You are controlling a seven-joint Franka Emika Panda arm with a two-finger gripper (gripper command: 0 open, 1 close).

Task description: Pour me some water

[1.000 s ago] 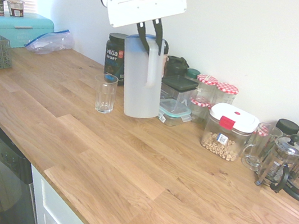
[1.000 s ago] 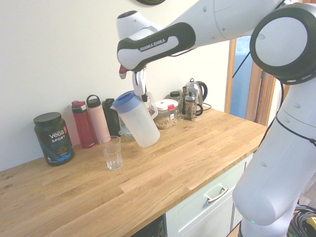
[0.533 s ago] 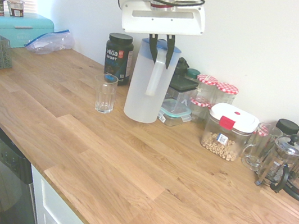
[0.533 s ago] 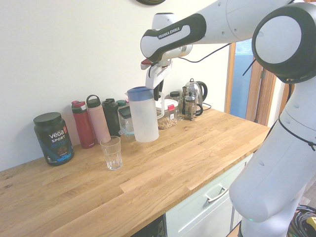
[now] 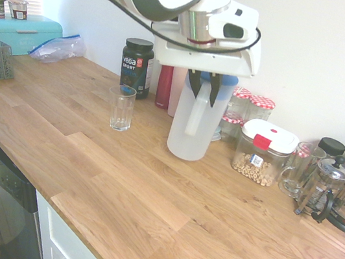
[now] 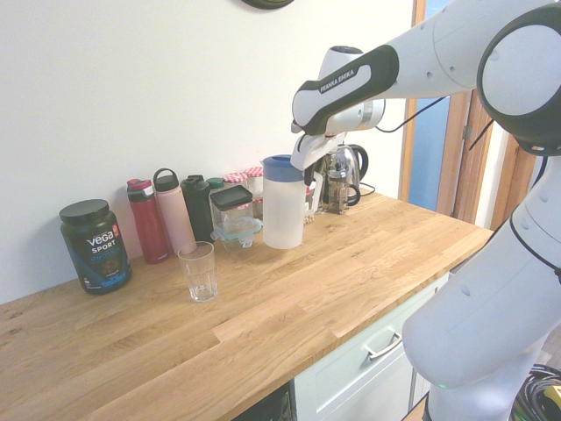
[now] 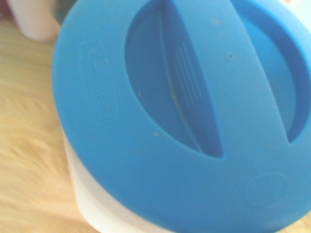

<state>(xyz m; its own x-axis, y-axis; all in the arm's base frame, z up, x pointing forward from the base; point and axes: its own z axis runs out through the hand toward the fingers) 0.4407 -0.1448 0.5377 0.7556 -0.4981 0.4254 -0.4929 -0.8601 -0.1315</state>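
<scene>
1. The jug has swung from tilted to upright. A second ago it leaned with its blue-lidded top toward the glass; now it stands straight, just in front of the row of jars and bottles along the wall.
2. It has also travelled along the bench, away from the glass. The 2 were nearly side by side before; now they are well apart, with bare wood between them in both exterior views.
3. The jug's base looks at or just above the wood. I cannot tell from either exterior view whether it is resting on it.
4. The fingers are clenched on the jug's handle near the top, as they were through the tilt; nothing has been let go.
5. The wrist view is filled by the blue lid, seen from above, which fits an upright jug.
6. The water itself cannot be made out: no stream, and no level visible in the glass or through the frosted jug wall. Whatever was poured should be in the glass, the remainder in the jug.
7. My reading: the pour is over and the jug is being put back down. What is left is to settle it on the bench and open the grip.
</scene>
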